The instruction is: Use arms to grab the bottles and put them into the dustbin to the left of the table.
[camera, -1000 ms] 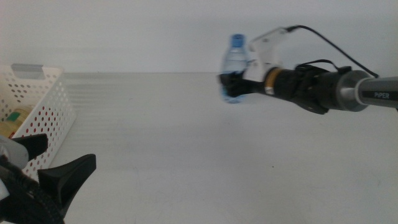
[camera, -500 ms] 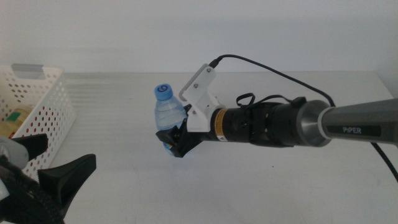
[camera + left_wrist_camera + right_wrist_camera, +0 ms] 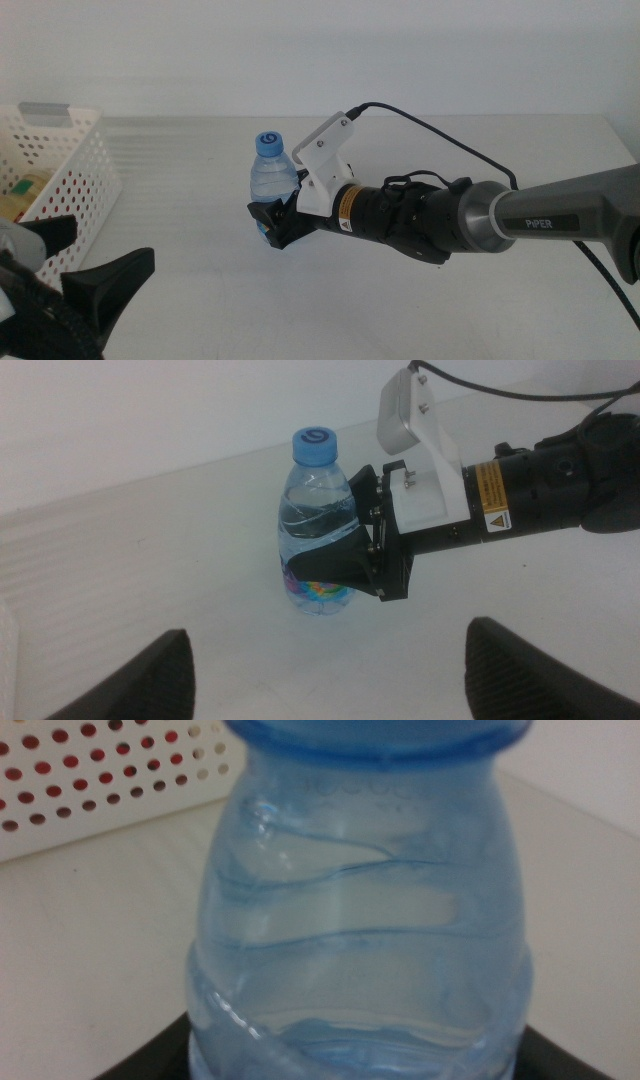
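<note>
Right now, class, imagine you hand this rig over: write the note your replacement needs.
Right gripper: shut on the water bottle, upright over mid-table; whether it touches the surface is unclear.
Left gripper: open, waiting near the dustbin.
Done: something yellow and green already lies in the dustbin.
Left: get the water bottle into the dustbin.

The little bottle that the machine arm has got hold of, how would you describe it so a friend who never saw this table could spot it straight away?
Start at the white table, with a white perforated basket at its left edge. Near the table's middle, the right gripper is shut on the water bottle, which stands upright. It is small, clear and blue-tinted, with a blue cap and a colourful label low down; no other bottle stands on the tabletop.
</note>
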Controlling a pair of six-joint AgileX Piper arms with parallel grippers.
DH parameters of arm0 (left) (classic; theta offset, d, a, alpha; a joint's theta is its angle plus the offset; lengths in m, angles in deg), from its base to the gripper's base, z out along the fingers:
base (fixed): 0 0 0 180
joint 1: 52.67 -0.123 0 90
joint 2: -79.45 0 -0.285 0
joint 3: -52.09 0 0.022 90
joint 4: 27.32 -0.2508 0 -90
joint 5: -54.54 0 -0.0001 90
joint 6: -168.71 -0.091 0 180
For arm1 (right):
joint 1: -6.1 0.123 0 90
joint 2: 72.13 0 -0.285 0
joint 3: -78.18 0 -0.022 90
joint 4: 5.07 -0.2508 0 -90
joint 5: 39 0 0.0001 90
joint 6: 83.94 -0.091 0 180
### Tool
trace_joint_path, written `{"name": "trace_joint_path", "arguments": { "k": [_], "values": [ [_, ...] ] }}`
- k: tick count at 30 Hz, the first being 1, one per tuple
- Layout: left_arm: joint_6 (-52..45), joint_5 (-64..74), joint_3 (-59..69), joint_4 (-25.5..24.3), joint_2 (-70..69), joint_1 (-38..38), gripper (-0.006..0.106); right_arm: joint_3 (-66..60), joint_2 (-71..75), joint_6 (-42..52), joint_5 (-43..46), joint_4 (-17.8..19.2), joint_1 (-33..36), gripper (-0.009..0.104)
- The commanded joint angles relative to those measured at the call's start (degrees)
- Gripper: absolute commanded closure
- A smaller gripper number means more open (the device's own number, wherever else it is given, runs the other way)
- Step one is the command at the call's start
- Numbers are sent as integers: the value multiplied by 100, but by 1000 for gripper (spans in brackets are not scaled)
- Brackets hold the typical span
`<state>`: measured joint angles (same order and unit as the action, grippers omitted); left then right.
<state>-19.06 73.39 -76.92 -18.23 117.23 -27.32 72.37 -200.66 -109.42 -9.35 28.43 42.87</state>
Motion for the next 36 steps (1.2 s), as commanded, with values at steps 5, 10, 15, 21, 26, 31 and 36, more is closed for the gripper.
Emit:
{"name": "trace_joint_path", "arguments": {
  "k": [5,10,15,21,26,31,36],
  "values": [
    [74,-419,-166,27,24,21,15,163,398,66,784,-142,16,95],
    [74,-419,-166,27,24,21,15,158,225,62,787,-77,23,89],
    [74,-419,-166,27,24,21,15,158,152,49,783,-47,34,88],
    [74,-419,-166,27,24,21,15,158,123,21,763,22,41,73],
    [74,-419,-166,27,24,21,15,158,129,-81,724,437,41,38],
    [74,-419,-166,27,24,21,15,100,365,-830,299,907,41,13],
    [74,-419,-166,27,24,21,15,-301,1089,-830,-44,938,14,16]
  ]
}}
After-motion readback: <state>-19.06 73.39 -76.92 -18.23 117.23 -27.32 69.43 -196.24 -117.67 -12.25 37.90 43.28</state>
